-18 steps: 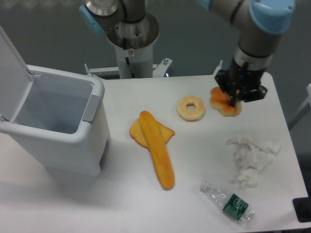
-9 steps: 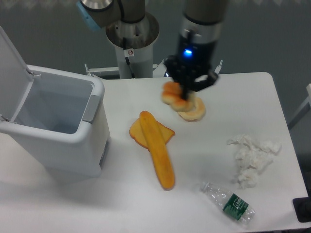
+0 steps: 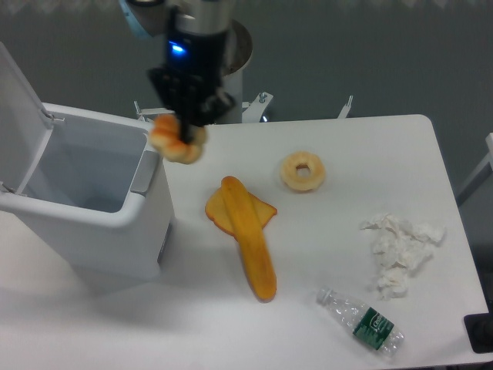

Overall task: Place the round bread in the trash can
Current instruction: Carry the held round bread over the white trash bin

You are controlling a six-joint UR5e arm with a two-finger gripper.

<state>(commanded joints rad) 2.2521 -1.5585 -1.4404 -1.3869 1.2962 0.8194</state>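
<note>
My gripper [image 3: 185, 132] is shut on the round bread [image 3: 176, 142], an orange-brown bun with a paler edge, and holds it in the air just right of the trash can's right rim. The trash can [image 3: 88, 196] is a large white-grey bin at the left with its lid flipped open and its inside bare. The bread hangs above the table, beside the bin's opening rather than over it.
A pale ring-shaped bread [image 3: 302, 171] lies at the table's middle back. A long orange loaf [image 3: 250, 237] lies across a toast slice [image 3: 218, 212]. Crumpled white tissue [image 3: 400, 250] and a plastic bottle [image 3: 362, 321] lie at the right front.
The gripper lifted the round bread from the table's back right and carried it left across the table, now reaching the trash can's right rim.
</note>
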